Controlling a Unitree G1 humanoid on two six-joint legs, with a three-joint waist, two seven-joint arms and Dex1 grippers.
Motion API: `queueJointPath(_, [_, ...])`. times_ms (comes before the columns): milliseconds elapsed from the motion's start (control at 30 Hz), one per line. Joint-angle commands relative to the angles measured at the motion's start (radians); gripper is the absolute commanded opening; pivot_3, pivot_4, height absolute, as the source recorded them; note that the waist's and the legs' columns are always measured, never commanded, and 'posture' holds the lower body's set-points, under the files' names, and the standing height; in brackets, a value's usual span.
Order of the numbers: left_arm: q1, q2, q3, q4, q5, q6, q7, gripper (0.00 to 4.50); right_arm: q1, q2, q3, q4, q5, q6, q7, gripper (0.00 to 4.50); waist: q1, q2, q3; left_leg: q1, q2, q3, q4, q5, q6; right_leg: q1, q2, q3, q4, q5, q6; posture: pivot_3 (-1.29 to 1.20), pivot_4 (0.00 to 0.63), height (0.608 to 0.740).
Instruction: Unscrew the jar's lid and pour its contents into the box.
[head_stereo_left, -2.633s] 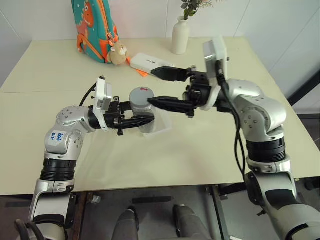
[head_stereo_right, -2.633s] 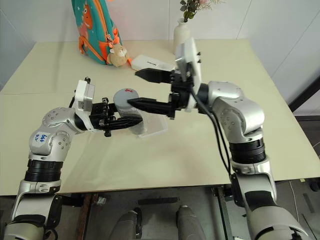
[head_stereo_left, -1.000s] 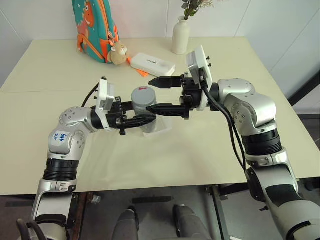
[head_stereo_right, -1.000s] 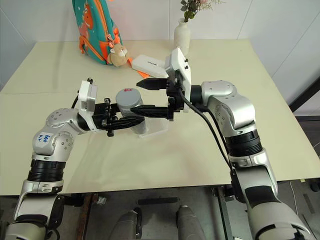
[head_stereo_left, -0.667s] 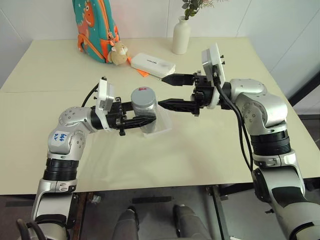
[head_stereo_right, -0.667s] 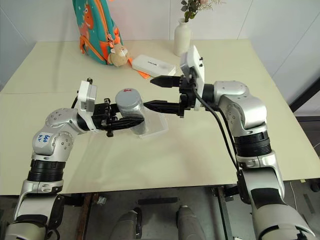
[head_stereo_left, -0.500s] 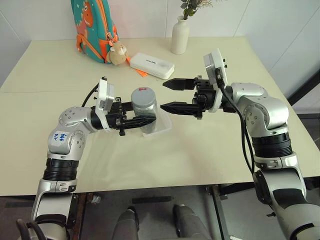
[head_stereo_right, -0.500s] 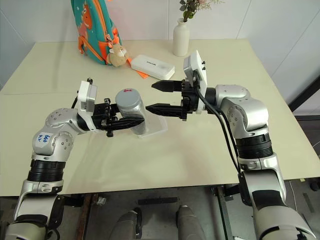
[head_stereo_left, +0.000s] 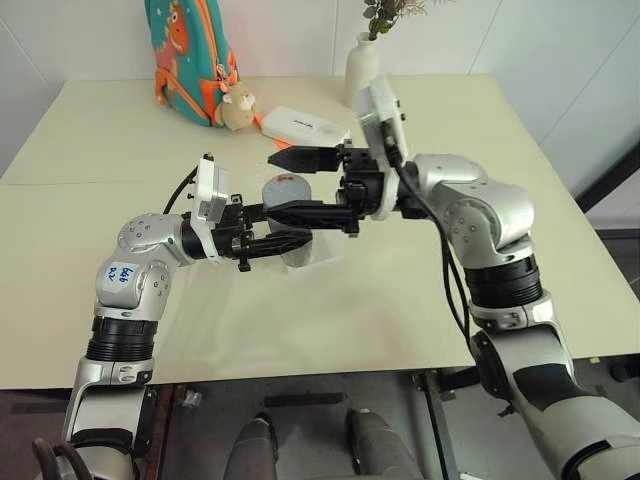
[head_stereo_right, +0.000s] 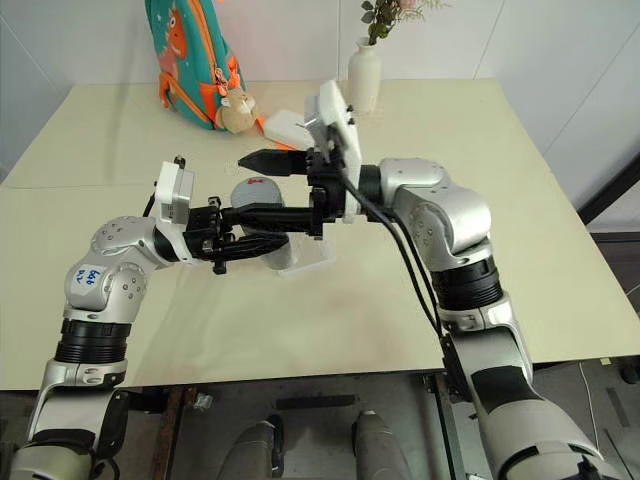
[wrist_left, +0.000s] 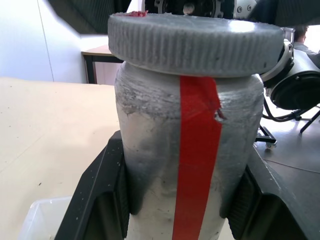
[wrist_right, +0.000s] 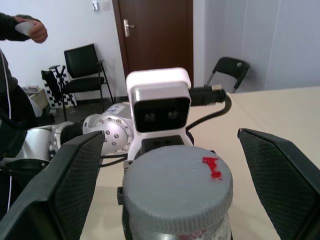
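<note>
Black jaws of the left gripper (head_stereo_left: 285, 240) were clamped on the body of the jar (wrist_left: 187, 165), one finger pressed against each side of its silvery-grey wall, and held it upright above the tabletop (head_stereo_left: 400, 290) near the middle. A red stripe ran down the jar's side. The lid (wrist_right: 177, 192), ribbed round its edge and bearing a small red mark on top, sat on the jar's mouth, screwed on or at least resting in place. The contents could not be seen.

The right gripper (head_stereo_left: 285, 185) reached in from the opposite side with its jaws spread wide, one finger on each side of the lid and neither one touching it. In the right wrist view the two fingers (wrist_right: 75, 175) stood well apart with the lid between them.

Below the jar lay the box (wrist_left: 42, 220), a shallow tray of clear plastic, resting on the tabletop just under and behind the jar; only a corner and an edge of it showed.

Toward the far edge of the tabletop lay a flat white case (head_stereo_left: 300, 125), beside it a small plush toy (head_stereo_left: 235, 108) and a teal backpack (head_stereo_left: 190, 55) with orange trim. A white vase (head_stereo_left: 360, 68) with a sprig stood at the far edge. In the right wrist view a person's hand (wrist_right: 32, 31) showed in the room beyond.
</note>
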Motion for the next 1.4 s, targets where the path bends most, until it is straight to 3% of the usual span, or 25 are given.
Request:
queueJointPath(33, [-0.019,0.002,0.007,-0.025,-0.005,-0.008,0.000,1.96,-0.028,0.017,0.008,-0.015,-0.011,-0.008,-0.011,4.48,0.000,0.000,0.000,0.000,0.000,0.000,0.000,0.000,0.000,0.000,0.000,0.000,0.000,0.000,0.000,0.00,0.150,0.740])
queueJointPath(667, [-0.021,-0.004,0.006,-0.016,-0.002,-0.015,-0.001,1.96,-0.046,0.001,-0.035,0.040,-0.036,-0.028,-0.035,4.48,-0.002,0.000,0.000,0.000,0.000,0.000,0.000,0.000,0.000,0.000,0.000,0.000,0.001,0.000,0.000,0.00,0.150,0.740])
queueJointPath(1400, [-0.021,0.002,0.009,-0.014,0.000,-0.015,0.001,1.96,-0.025,-0.075,-0.079,0.079,-0.013,-0.064,0.044,4.48,-0.001,0.000,0.000,0.000,0.000,0.000,0.000,0.000,0.000,0.000,0.000,0.000,0.000,0.000,0.000,0.00,0.150,0.740])
